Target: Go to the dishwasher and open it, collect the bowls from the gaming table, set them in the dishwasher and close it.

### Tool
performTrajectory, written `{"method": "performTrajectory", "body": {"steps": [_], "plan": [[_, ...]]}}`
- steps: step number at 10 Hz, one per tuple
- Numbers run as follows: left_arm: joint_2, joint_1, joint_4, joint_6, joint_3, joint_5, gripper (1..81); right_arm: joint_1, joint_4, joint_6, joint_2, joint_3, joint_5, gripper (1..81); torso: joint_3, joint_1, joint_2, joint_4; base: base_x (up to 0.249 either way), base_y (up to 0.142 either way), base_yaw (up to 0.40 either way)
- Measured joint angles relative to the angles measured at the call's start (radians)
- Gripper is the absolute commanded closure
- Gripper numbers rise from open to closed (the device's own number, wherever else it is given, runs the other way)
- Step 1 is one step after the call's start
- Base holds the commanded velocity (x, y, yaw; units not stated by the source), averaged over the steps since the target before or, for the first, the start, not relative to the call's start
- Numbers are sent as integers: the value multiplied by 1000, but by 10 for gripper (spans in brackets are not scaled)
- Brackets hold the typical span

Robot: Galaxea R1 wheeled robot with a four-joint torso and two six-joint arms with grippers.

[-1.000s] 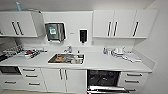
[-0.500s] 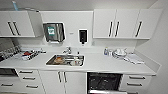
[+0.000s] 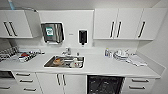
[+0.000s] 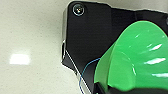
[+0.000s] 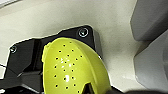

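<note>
The robot faces the kitchen counter [image 3: 100, 66], with the dishwasher [image 3: 105, 85] open, dark, under the counter's front edge right of the sink [image 3: 64, 61]. The left jaws hold the green bowl [image 4: 135, 57]; the right jaws hold the yellow-green bowl [image 5: 75, 67]. The carrying step looks nearly over; loading calls for closing in and lowering toward the racks.

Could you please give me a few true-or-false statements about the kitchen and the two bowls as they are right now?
1. The dishwasher under the counter stands open, dark inside. True.
2. The bowl by the left wrist is red. False: the green bowl is there.
3. The yellow-green bowl has small dark dots. True.
4. The sink is to the right of the dishwasher. False: it is to its left.
</note>
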Motion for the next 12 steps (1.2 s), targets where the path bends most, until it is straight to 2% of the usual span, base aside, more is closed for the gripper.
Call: {"method": "performTrajectory", "body": {"steps": [12], "plan": [[0, 0, 0, 0, 0, 0, 811, -1, 0, 0, 4, 0, 0, 811, 0, 0, 0, 0, 122, 0, 0]]}}
